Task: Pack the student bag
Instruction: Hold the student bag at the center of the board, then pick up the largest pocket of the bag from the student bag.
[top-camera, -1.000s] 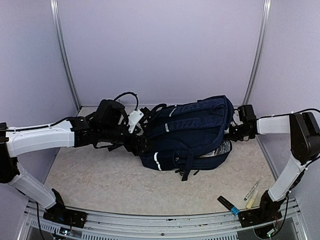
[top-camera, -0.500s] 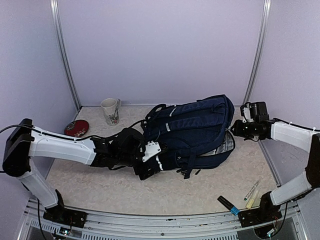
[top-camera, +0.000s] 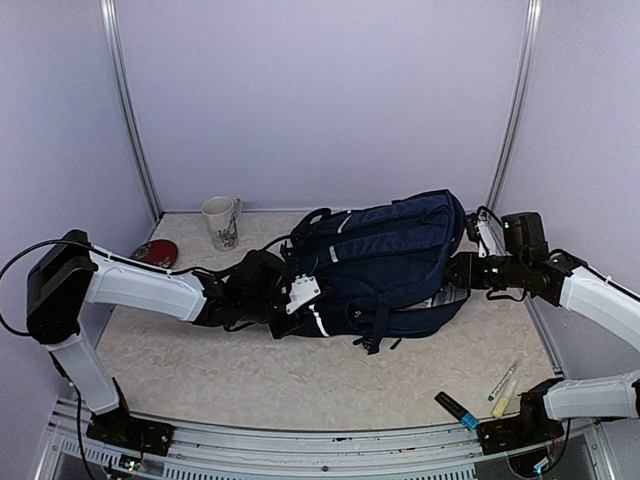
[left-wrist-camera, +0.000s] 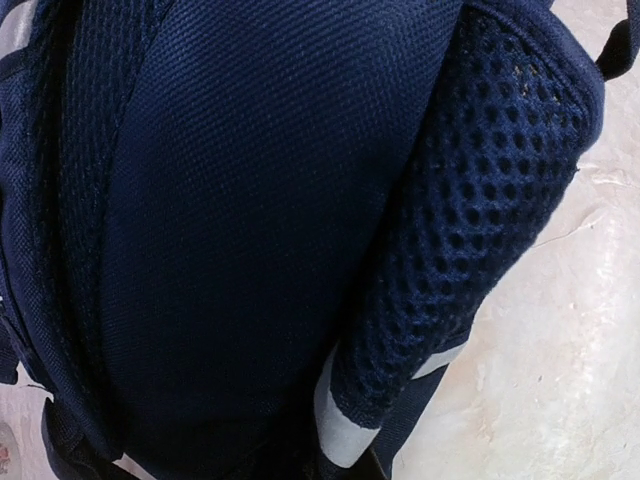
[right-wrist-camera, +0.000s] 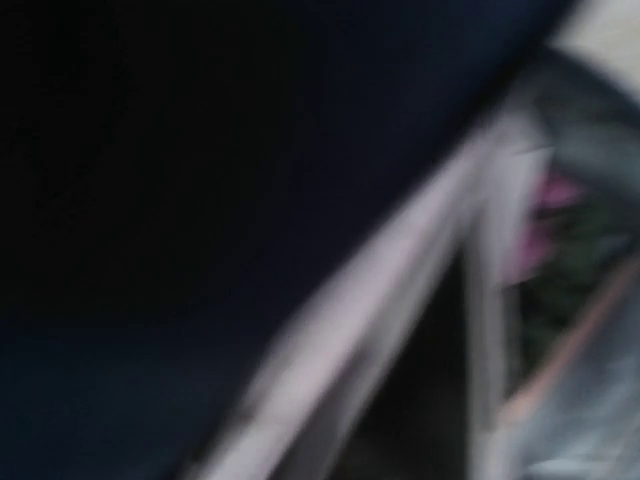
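Note:
The student bag (top-camera: 390, 260), dark navy with white stripes, lies on its side in the middle of the table. Its grey-lined mouth faces right. My left gripper (top-camera: 296, 308) presses against the bag's left end. In the left wrist view navy fabric (left-wrist-camera: 250, 200) and a mesh side pocket (left-wrist-camera: 480, 180) fill the frame, and no fingers show. The jaws are shut; whether they pinch fabric is hidden. My right gripper (top-camera: 458, 272) sits at the bag's open mouth. The right wrist view is blurred, showing dark fabric (right-wrist-camera: 200, 200) and a pale edge (right-wrist-camera: 400, 300).
A white patterned mug (top-camera: 219, 222) and a flat red object (top-camera: 155, 253) stand at the back left. A black marker (top-camera: 458, 409) and two pens (top-camera: 503, 382) lie near the front right, by the right arm's base. Walls close in the table's back and sides.
The left arm swung from beside the bag's top down to its lower left end, uncovering the mug, and its jaws closed. The right gripper moved up at the bag's mouth.

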